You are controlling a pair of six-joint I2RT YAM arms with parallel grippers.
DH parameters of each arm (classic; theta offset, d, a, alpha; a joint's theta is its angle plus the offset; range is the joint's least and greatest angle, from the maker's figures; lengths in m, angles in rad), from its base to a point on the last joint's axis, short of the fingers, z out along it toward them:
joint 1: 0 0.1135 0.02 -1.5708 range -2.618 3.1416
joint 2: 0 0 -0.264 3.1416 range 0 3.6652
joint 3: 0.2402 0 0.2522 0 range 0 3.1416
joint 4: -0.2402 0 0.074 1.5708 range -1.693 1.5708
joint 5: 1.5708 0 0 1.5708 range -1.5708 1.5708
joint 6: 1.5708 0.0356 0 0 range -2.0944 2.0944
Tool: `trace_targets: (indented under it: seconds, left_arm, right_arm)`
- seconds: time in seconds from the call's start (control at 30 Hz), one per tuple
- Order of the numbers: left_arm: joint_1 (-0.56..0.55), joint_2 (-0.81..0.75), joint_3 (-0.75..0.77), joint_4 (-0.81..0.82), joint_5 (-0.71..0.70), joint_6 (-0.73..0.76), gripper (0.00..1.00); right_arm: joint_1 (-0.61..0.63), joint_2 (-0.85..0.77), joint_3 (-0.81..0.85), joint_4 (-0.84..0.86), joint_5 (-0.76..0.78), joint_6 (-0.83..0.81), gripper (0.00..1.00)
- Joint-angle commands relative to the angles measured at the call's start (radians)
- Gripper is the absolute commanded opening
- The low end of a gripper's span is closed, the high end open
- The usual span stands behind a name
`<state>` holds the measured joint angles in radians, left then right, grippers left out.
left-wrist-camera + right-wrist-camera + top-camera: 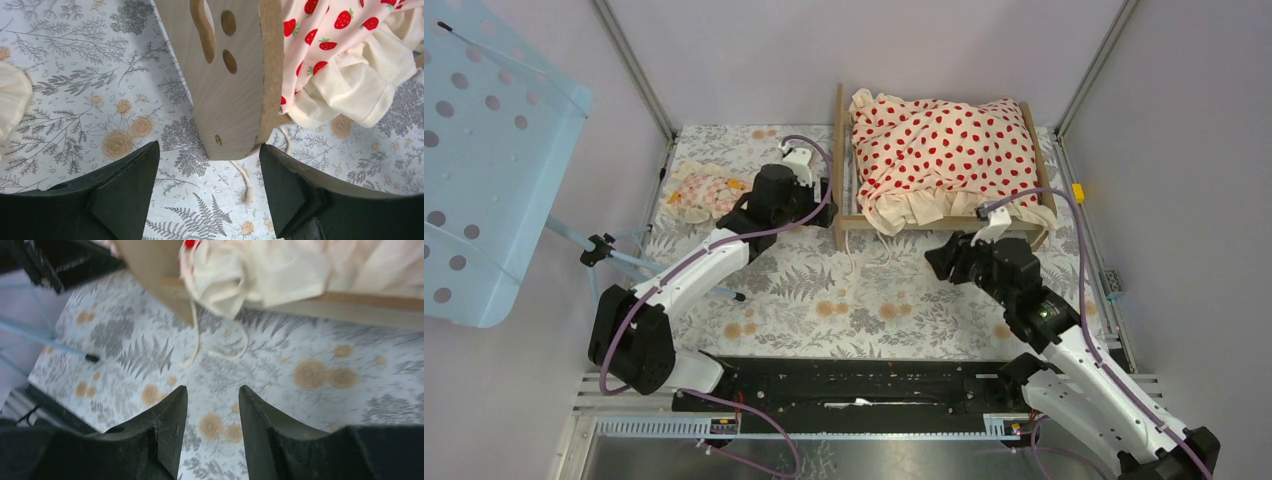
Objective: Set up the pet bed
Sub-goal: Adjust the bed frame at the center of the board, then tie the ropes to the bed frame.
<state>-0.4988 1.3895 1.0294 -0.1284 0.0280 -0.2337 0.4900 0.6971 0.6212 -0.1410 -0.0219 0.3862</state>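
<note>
At the left end of the bed, the left tool (207,150) hangs with its fingers apart. The bottom corner of the headboard (225,90) stands between them, but nothing is clamped. Whether the right-hand finger brushes the board's edge cannot be told. Just past that board, the red-printed blanket (345,65) spills over the side of the frame.

The right tool (212,390) is also spread and empty. It is well above the table (824,290), in front of the near rail, with a loose string (195,340) trailing onto the cloth ahead of it.

The pet bed (838,140) sits at the far right of the table, close to the back wall. The blanket already covers it, so the mattress is hidden. The cover looks bunched, though, and its ruffle droops over the near rail. The small pillow (707,192) lies on the table well left of the bed, beside the left arm. My judgement is that the task is partly done — fetching the pillow and smoothing the blanket probably remain.

For room, the widest open stretch is the table in front of the bed, between the two arms. The bed's far-right corner is tight against the enclosure post. On the left, the pillow and the rod of the blue stand (484,170) crowd the arm — a wide swing there could catch them. The string could also snag a finger.
</note>
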Motion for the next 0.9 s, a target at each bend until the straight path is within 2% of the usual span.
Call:
trace_targets:
  seconds: [0.0, 0.1, 0.17, 0.37, 0.6, 0.87]
  left_arm:
    - [-0.002, -0.043, -0.037, 0.106, 0.056, 0.025, 0.79]
    - [-0.001, -0.052, -0.026, 0.075, 0.007, 0.037, 0.79]
    - [-0.001, -0.070, -0.018, 0.048, -0.005, 0.046, 0.79]
    - [-0.001, -0.224, -0.076, 0.053, -0.012, 0.009, 0.83]
    - [0.000, -0.449, -0.169, -0.092, -0.107, -0.136, 0.90]
    - [0.002, -0.672, -0.243, -0.213, -0.195, -0.144, 0.94]
  right_arm:
    - [0.112, -0.029, -0.090, 0.015, 0.016, 0.043, 0.50]
    - [0.148, -0.033, -0.128, 0.044, 0.041, 0.057, 0.51]
    - [0.184, -0.008, -0.134, 0.078, 0.034, 0.041, 0.55]
    - [0.334, 0.169, -0.070, 0.195, 0.127, -0.001, 0.57]
    - [0.428, 0.455, 0.028, 0.306, 0.348, 0.264, 0.56]
    - [0.563, 0.831, 0.220, 0.336, 0.590, 0.510, 0.57]
